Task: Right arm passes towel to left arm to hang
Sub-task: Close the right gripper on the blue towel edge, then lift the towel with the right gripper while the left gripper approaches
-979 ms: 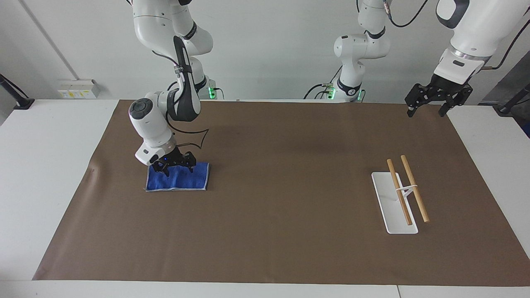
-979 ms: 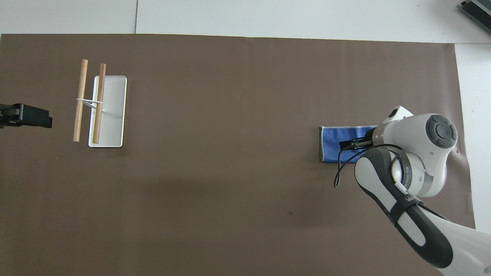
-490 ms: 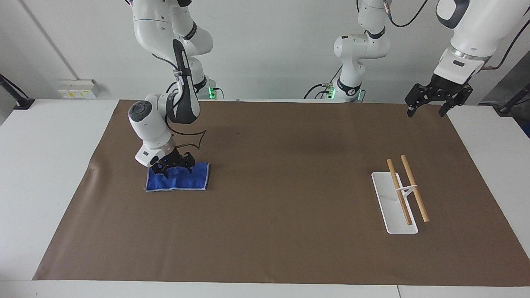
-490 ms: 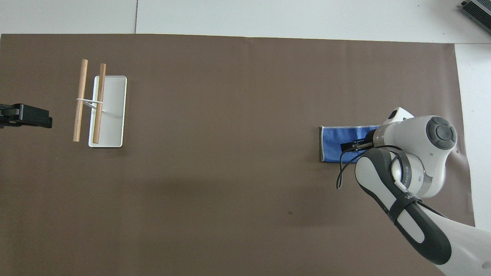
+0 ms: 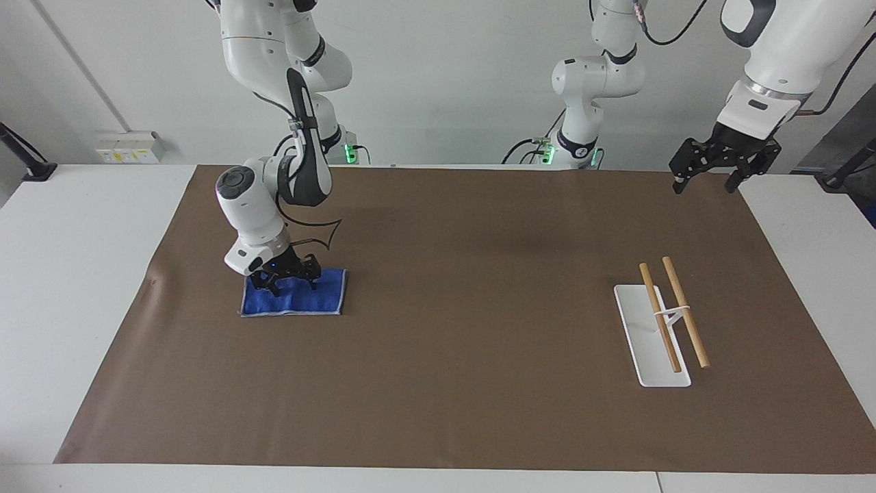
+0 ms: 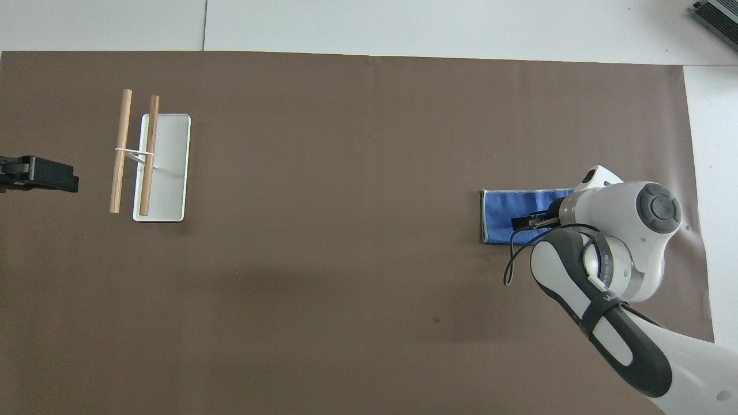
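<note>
The right gripper [image 5: 286, 281] is down on the towel [image 5: 294, 296], its black fingers spread and planted on the middle of the cloth. The fingers look parted, astride the fabric, not yet clenched on it, and the towel lies flat on the brown mat [image 5: 452, 329] that covers the tabletop [image 5: 75, 274], toward the right arm's end. In the overhead view the right arm's wrist hides much of the cloth, so how much fabric sits between the fingers cannot be told.

The left gripper [image 5: 715, 168] waits up in the air over the mat's corner at the left arm's end, its fingers spread, holding nothing. The rack [image 5: 660, 329], a white base with two wooden bars on a thin stand, stands on the mat near that end, well apart from the towel.

My judgement is that the pickup is the step in hand, with the pass and the hanging all to come. The risks I see:
- The fingers may close on only the top layer of the folded cloth, so it unfolds as it rises and hangs low and loose.
- A pinch too shallow may slip, dropping the towel to the mat.
- Pressing hard into the tabletop could drag or wrinkle the mat.
- A dangling, lopsided towel would leave the left gripper little free cloth to take.
</note>
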`<state>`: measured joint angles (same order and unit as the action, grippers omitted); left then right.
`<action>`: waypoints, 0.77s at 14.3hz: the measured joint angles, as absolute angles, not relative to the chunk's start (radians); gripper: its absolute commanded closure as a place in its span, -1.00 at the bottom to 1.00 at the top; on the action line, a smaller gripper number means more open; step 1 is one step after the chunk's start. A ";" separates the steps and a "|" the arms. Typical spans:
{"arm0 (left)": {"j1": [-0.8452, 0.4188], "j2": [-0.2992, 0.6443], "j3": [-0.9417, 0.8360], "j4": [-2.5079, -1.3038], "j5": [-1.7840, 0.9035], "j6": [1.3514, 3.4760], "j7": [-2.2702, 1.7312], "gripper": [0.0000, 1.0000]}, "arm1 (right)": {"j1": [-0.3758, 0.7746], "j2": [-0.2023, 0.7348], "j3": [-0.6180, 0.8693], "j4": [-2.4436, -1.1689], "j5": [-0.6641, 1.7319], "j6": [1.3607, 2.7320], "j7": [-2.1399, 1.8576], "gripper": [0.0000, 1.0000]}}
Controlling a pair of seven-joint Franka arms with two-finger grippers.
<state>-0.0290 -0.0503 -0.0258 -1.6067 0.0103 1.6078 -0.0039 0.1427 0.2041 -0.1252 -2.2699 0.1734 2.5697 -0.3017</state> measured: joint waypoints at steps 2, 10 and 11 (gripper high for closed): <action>-0.029 -0.050 -0.026 -1.607 0.010 1.608 -0.004 -1.00 | 0.143 0.200 -0.125 -2.269 0.177 2.570 -0.291 1.00; -0.029 -0.050 -0.026 -1.607 0.010 1.608 -0.004 -1.00 | 0.151 0.190 -0.124 -2.166 0.177 2.407 -0.208 1.00; -0.029 -0.050 -0.026 -1.607 0.010 1.608 -0.004 -1.00 | 0.151 0.182 -0.124 -2.135 0.177 2.365 -0.194 1.00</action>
<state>-0.0290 -0.0503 -0.0258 -1.6067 0.0103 1.6078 -0.0039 0.1513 0.1824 -0.1237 -2.1349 0.1769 2.3650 -0.1944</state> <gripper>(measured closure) 0.000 0.885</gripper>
